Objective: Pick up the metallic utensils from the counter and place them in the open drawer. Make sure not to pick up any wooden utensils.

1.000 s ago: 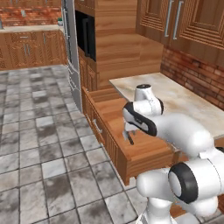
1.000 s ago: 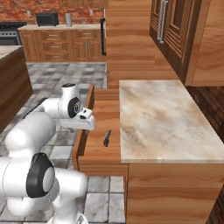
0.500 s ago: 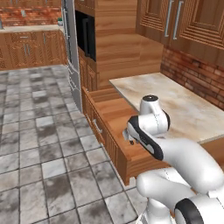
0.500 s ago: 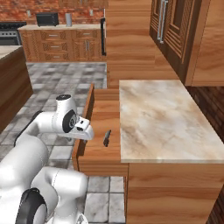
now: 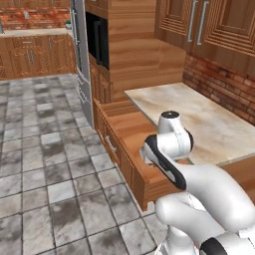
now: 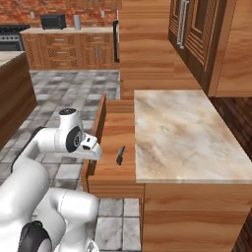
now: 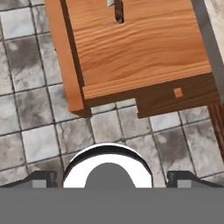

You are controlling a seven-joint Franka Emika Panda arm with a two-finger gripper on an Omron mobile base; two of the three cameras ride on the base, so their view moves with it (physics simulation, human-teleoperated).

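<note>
The open drawer (image 6: 116, 134) (image 5: 125, 123) (image 7: 131, 52) juts out of the cabinet under a small marble top. In it lies one of the metallic utensils, a small knife (image 6: 119, 155) (image 7: 118, 11) with a grey blade and dark handle. My gripper (image 6: 93, 148) (image 7: 111, 178) hangs open and empty beside the drawer's front corner, over the floor, short of the knife. One fingertip (image 7: 42, 178) stands far from the other. A corner of the counter (image 6: 8, 56) shows at the far left. The wooden utensils are out of view.
The small marble top (image 6: 182, 133) (image 5: 199, 112) runs along the brick wall to the right of the drawer. Tall wooden cabinets (image 5: 129, 45) stand behind it. Grey tiled floor (image 5: 45, 149) lies open on the drawer's left.
The arm has folded back and the gripper has sunk a little toward the drawer's front corner. It stays open, and the knife has not moved in the drawer.
</note>
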